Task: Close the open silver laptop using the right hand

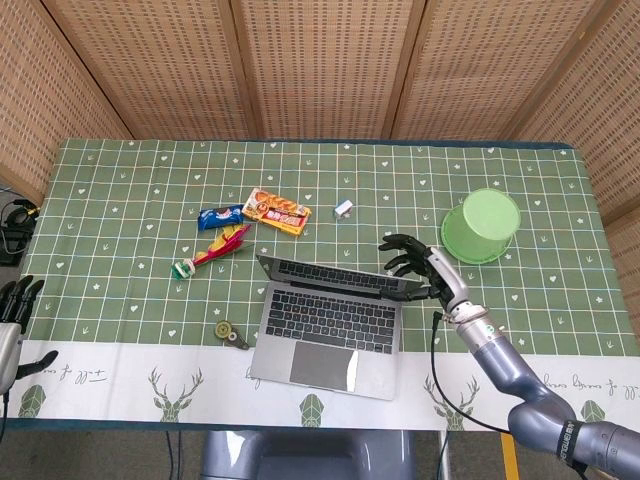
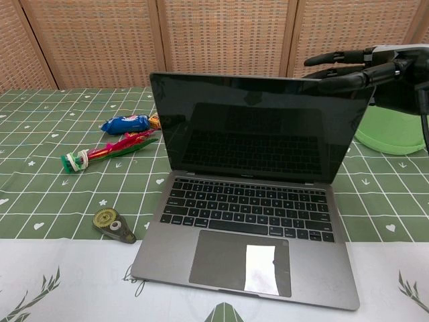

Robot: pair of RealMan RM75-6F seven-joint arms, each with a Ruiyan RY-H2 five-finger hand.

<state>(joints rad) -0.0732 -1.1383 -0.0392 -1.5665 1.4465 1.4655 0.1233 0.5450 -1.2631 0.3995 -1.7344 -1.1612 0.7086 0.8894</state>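
Nearest you, at the table's white front edge, the silver laptop sits open, its smooth grey metal base and dark keys facing you, slightly skewed on the green checked cloth. Its long axis runs left to right, and the glossy black screen leans forward over the keyboard, partly lowered. Your right hand is at the lid's top right corner, dark fingers spread wide and reaching over the upper edge from behind, holding nothing; exact contact with the lid is hard to confirm. So the lid lies just left of and under that hand, and pressing forward and down looks like the move that remains. Your left hand hangs well off at the table's left front edge, fingers apart, far from the work. Left of the laptop lie a small round tape dispenser and shiny crinkled snack wrappers. Farther right stands a pale green plastic bucket.
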